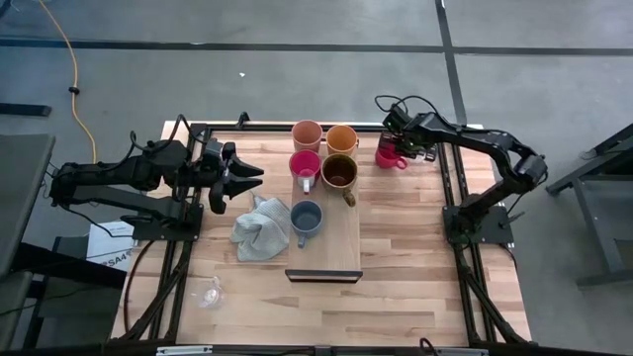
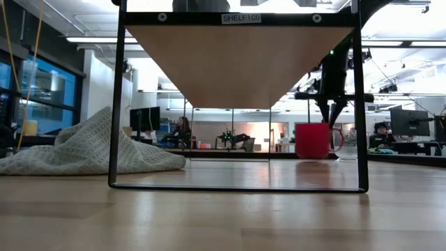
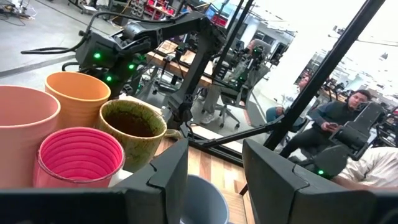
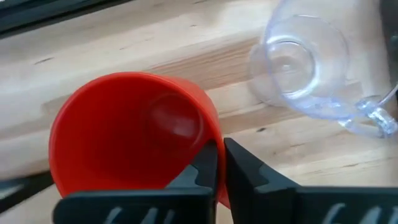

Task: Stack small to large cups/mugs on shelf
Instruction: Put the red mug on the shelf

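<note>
Butcher-block tabletop, pale wood strips, black frame rails along both sides. Near edge: one clear glass cup lying alone on the left. Centre: the shelf, a long light board with a dark end toward the near side. On it, near to far: blue-grey mug; pink cup beside brown mug; peach cup beside orange cup. Grey cloth crumpled just left of the shelf.

Left gripper hovers left of the shelf, fingers apart, holding nothing.

Far right corner: red mug stands on the tabletop; right gripper is at its rim, fingers pinched together, seemingly on the rim wall. A second clear glass cup stands upright near it.

Floor grey concrete, dark seams, yellow cable. Beyond: open workshop, monitors, seated people.
</note>
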